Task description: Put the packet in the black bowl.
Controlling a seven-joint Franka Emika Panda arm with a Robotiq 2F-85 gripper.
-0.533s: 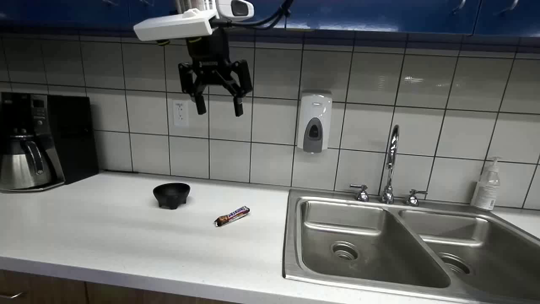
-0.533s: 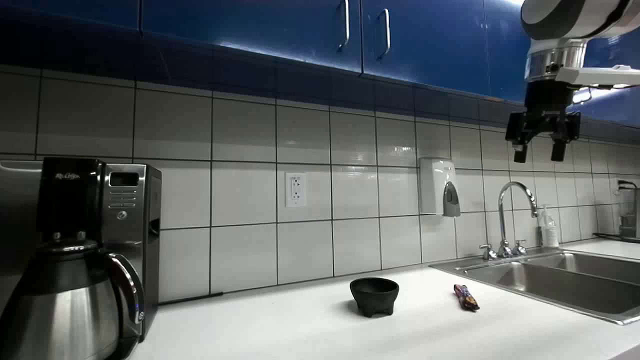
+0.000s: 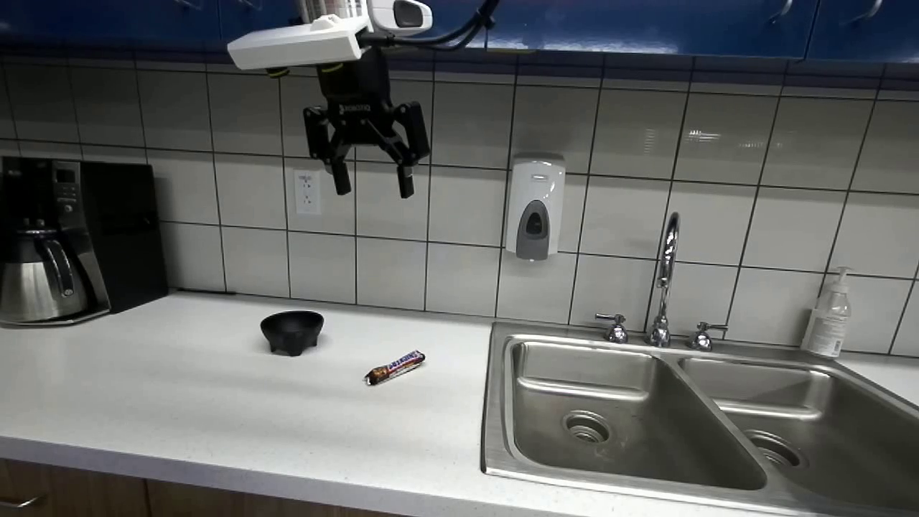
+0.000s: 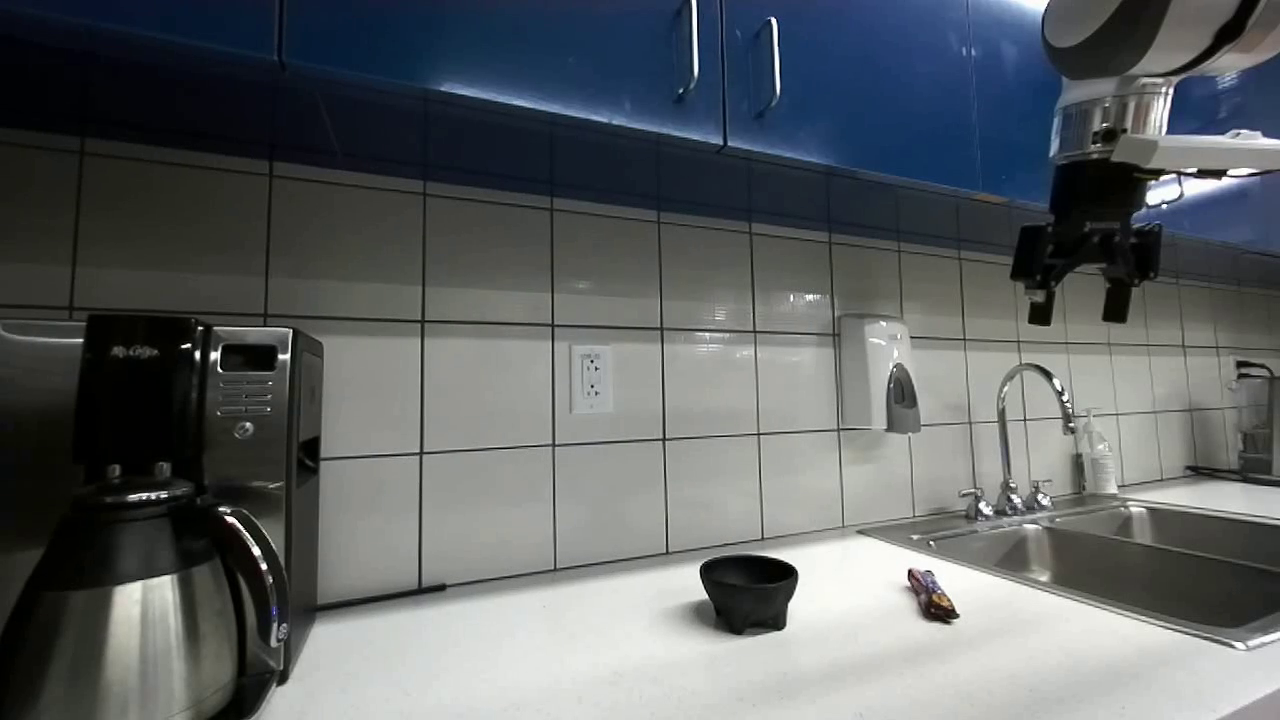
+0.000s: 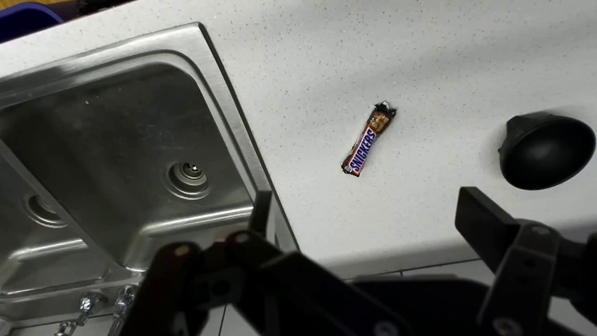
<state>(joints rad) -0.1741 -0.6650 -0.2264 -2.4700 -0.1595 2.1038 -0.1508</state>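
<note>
The packet is a slim brown Snickers bar with a darker end. It lies flat on the white counter in both exterior views (image 3: 394, 368) (image 4: 932, 595) and in the wrist view (image 5: 366, 142). The small round black bowl stands upright on short feet, apart from the packet, in both exterior views (image 3: 292, 332) (image 4: 750, 597). It shows at the right in the wrist view (image 5: 543, 151). My gripper (image 3: 375, 190) hangs high above the counter with its fingers spread and nothing between them. It also shows in an exterior view (image 4: 1078, 312) and the wrist view (image 5: 366, 205).
A double steel sink (image 3: 495, 402) with a faucet (image 3: 668, 266) lies beside the packet. A coffee maker (image 3: 122, 230) stands at the counter's far end from the sink. A soap dispenser (image 3: 536, 208) is on the tiled wall. Blue cabinets (image 4: 500, 60) hang above.
</note>
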